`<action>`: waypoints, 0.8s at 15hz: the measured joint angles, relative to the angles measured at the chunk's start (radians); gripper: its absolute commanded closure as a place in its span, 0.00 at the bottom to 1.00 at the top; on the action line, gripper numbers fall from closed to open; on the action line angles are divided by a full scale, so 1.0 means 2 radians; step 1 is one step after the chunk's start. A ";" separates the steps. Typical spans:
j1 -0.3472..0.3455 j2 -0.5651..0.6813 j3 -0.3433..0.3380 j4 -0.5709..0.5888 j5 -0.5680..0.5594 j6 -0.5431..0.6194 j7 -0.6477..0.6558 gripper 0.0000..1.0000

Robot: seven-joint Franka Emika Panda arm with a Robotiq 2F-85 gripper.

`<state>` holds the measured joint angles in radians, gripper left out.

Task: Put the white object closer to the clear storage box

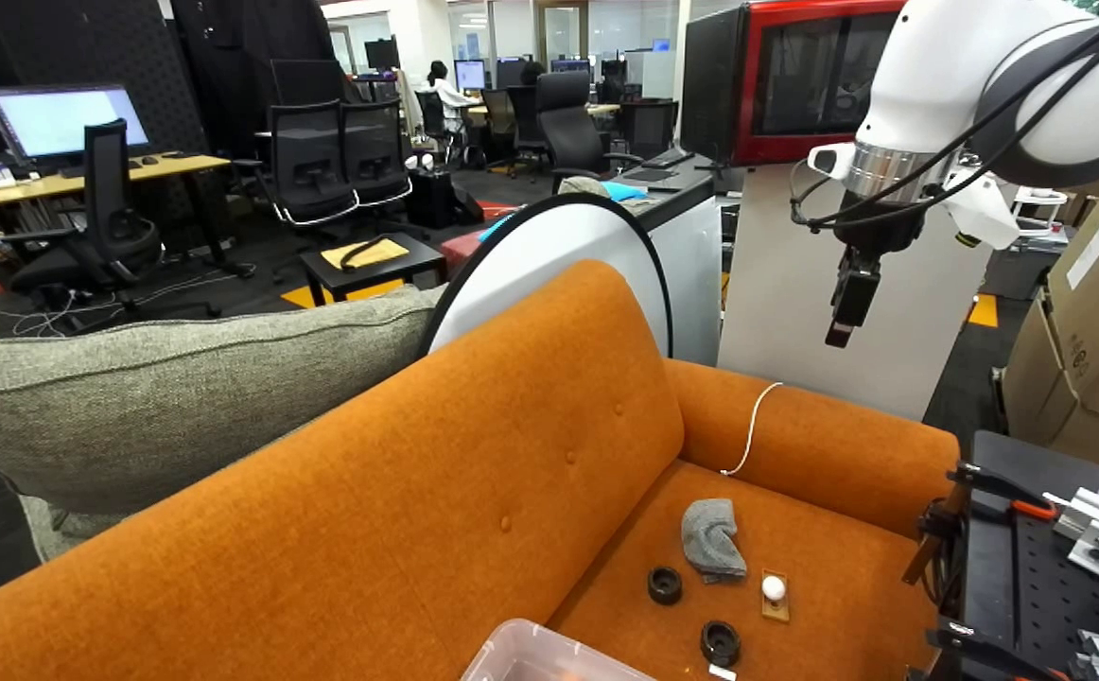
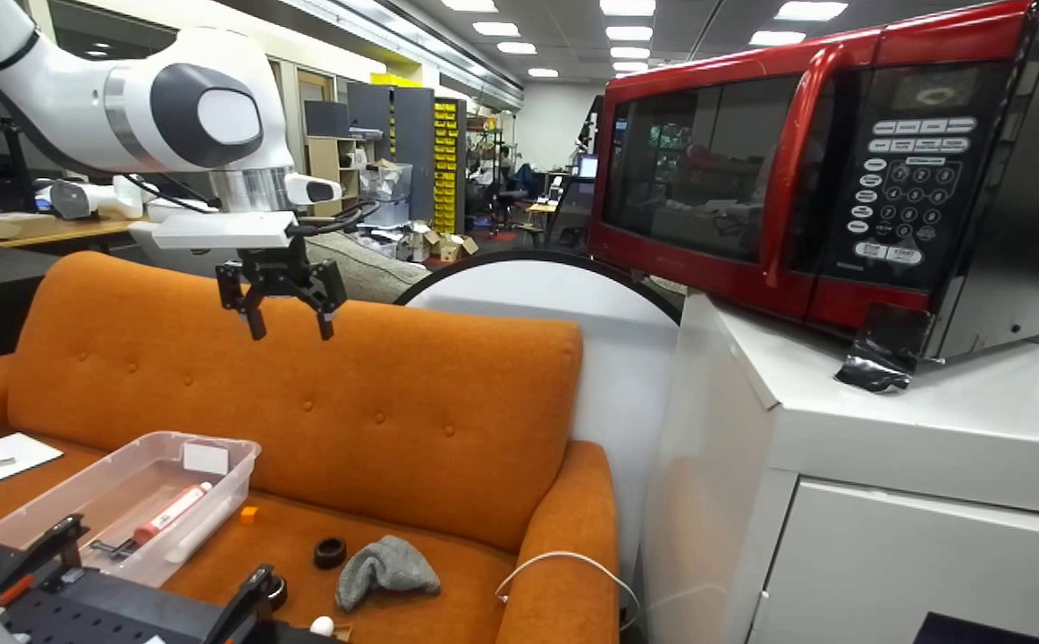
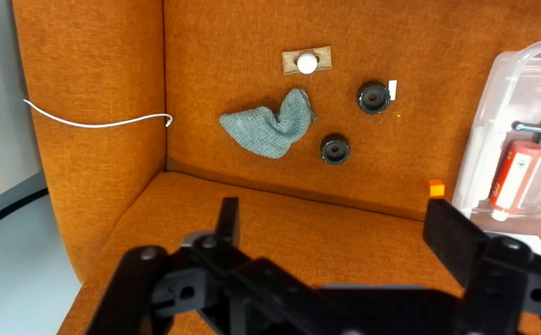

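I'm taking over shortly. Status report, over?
Fingers open, holding nothing. White object on tan strip. Black disc between it and clear storage box, possibly in the way.

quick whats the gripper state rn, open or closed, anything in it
Gripper: open, holding nothing.

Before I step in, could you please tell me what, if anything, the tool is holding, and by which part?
Nothing is held: the tool hangs open and empty above the orange sofa.
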<state>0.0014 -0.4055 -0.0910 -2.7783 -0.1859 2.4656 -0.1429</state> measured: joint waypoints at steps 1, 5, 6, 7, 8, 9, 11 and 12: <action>0.000 0.000 0.000 0.000 0.001 0.000 0.000 0.00; 0.000 0.019 0.001 0.001 0.003 0.009 0.013 0.00; 0.000 0.034 0.002 0.004 0.004 0.019 0.020 0.00; 0.000 0.052 0.003 0.009 0.004 0.032 0.030 0.00; -0.001 0.077 0.006 0.016 0.000 0.050 0.044 0.00; -0.004 0.104 0.010 0.025 -0.003 0.066 0.058 0.00; -0.009 0.166 0.014 0.052 -0.008 0.091 0.085 0.00; -0.012 0.197 0.013 0.067 -0.009 0.098 0.098 0.00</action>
<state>-0.0219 -0.0120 -0.0640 -2.6435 -0.2030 2.6614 0.0535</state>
